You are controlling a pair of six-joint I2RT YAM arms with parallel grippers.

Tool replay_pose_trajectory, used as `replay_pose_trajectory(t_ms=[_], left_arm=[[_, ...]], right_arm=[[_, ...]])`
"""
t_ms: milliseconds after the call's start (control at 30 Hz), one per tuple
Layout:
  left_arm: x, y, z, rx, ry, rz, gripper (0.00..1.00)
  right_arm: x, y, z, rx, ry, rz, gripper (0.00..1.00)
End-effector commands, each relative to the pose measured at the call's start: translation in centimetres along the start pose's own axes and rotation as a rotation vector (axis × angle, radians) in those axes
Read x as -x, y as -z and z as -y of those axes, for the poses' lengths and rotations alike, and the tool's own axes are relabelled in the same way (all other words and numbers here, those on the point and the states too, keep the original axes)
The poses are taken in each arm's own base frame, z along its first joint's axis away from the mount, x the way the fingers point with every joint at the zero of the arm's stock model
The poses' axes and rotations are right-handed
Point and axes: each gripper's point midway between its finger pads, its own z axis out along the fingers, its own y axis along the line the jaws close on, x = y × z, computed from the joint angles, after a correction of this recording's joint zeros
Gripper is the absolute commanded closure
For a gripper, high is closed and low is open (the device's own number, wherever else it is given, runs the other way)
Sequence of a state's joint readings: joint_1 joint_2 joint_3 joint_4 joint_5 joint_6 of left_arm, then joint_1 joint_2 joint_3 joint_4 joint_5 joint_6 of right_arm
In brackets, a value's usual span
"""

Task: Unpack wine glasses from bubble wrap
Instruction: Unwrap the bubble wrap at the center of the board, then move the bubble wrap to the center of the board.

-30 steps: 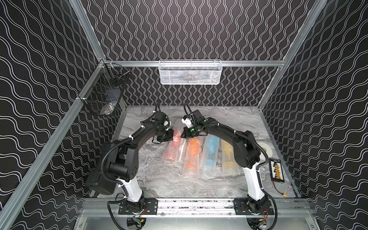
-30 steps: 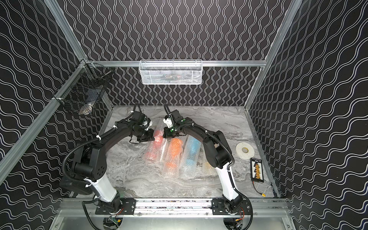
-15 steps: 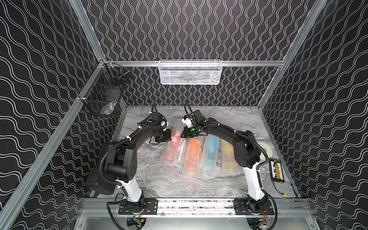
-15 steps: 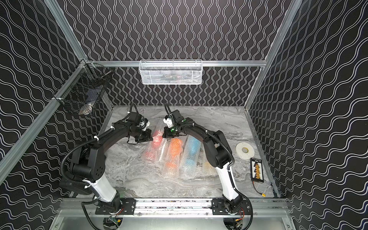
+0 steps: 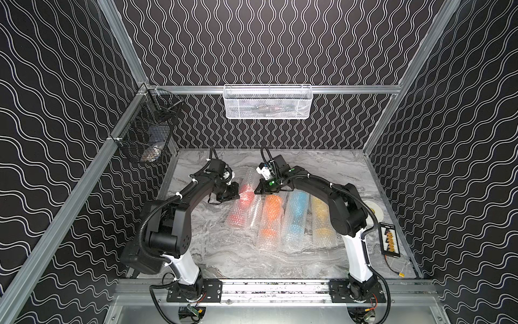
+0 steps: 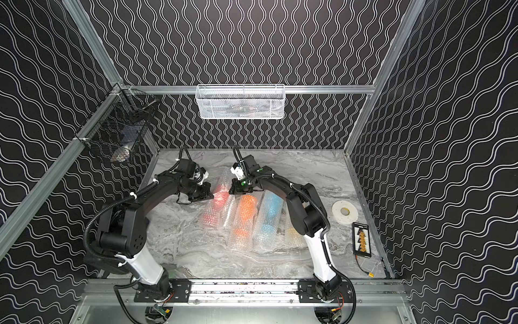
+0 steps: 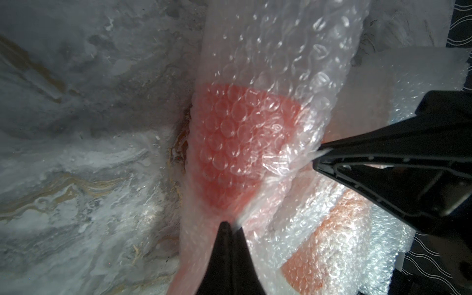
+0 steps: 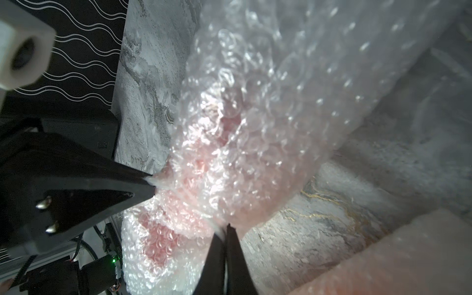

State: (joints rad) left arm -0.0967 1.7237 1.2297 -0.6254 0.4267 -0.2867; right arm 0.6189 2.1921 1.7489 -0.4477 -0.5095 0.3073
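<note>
Four wine glasses lie side by side on the marble table, each in its own tube of bubble wrap: red [image 5: 243, 206], orange [image 5: 270, 213], light blue [image 5: 297, 211] and yellow [image 5: 321, 217]. My left gripper [image 5: 238, 195] and right gripper [image 5: 255, 192] face each other over the red one's bowel end. In the left wrist view the left gripper [image 7: 226, 224] is shut on a pinch of bubble wrap [image 7: 293, 63] over the red goblet [image 7: 237, 143]. In the right wrist view the right gripper [image 8: 227, 227] is shut on the same tube's wrap. The film between them is pulled taut.
A white tape roll [image 5: 371, 211] and a black device with a cable [image 5: 388, 242] lie at the right edge. A white wire basket [image 5: 267, 102] hangs on the back wall and a black wire basket [image 5: 145, 134] on the left rail. Both arms arch over the table.
The left wrist has drawn slightly to the left, away from the right gripper. Both grippers stay pinched on the red goblet's wrap.
</note>
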Motion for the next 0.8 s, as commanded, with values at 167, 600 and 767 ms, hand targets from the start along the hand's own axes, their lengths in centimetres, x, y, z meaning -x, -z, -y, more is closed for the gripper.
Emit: replay_pose_trajectory(t_ms=[167,600,767], left_arm=[[-1.5,0.3,-2.6,0.084,0.066,-0.038,1.0],[-0.4,0.2,-2.8,0.085,0.086,-0.032,1.0],[1.0,0.1,-3.5,0.093,0.118,-0.015,1.0]], right_arm=[[0.6,0.6,1.9,-0.074,-0.036,0.026,0.95],[1.1,0.3,0.6,0.001,-0.061,0.034,0.95],[2.4,-0.4,0.4,0.022,-0.071,0.063,0.95]])
